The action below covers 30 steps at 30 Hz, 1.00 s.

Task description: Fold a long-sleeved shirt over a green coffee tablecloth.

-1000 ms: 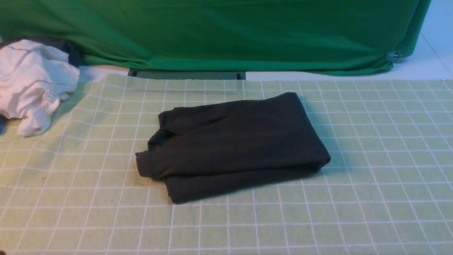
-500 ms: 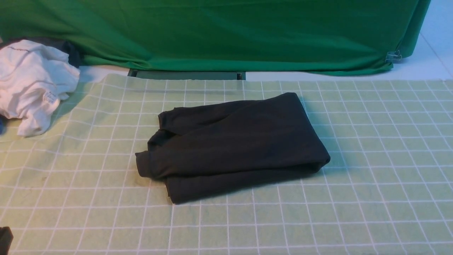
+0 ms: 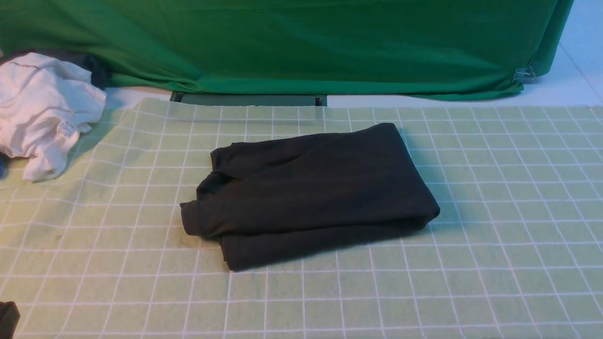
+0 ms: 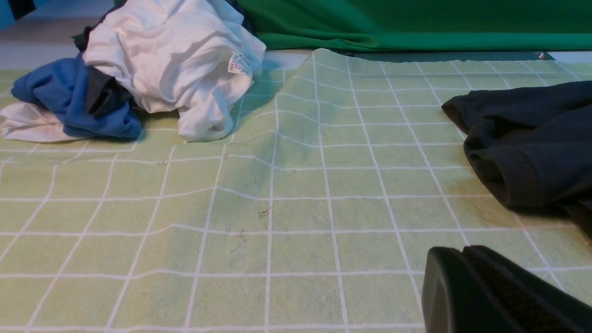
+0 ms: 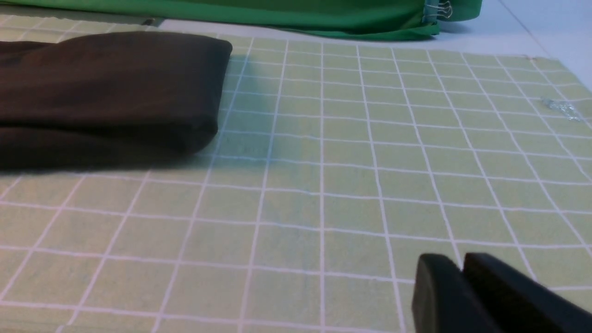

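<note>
Shirt [image 3: 320, 188]: folded, nearer the table's [image 3: 494, 110] far edge, probably finished (slightly crooked)
Left gripper [image 4: 461, 249]: jaws clenched on nothing, seemingly parked
Right gripper [image 5: 458, 259]: jaws' state, can't tell

Shirt [image 4: 545, 152]: dark, folded, on cloth
Cloth [image 4: 300, 194]: pale green, white grid
Clothes [image 4: 171, 55]: white, blue, black, heaped
Gripper [image 4: 464, 249]: shut, away from shirt

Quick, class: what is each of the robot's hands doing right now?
Left hand: closed, holding nothing.
Right hand: holding nothing; cannot tell whether open or closed.
</note>
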Available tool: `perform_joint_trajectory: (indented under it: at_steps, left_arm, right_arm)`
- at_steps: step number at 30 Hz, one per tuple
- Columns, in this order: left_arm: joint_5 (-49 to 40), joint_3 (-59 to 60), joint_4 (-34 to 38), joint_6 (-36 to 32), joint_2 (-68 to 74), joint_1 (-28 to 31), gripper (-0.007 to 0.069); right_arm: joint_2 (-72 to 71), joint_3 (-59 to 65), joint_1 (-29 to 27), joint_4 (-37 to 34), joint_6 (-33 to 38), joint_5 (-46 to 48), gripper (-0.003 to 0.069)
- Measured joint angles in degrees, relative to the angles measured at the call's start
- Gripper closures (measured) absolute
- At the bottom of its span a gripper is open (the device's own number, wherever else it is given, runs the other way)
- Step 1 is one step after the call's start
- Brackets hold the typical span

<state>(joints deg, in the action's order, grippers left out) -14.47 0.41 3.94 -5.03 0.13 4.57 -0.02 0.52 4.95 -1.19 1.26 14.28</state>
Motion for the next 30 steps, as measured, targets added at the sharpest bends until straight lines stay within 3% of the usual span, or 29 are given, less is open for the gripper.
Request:
perform_joint_trajectory:
  at_steps: [30]
  left_arm:
    - [0.0, 0.0, 0.0, -1.02, 0.0, 0.0, 0.0656]
  right_arm:
    - [0.0, 0.0, 0.0, 0.0, 0.0, 0.0, 0.0469]
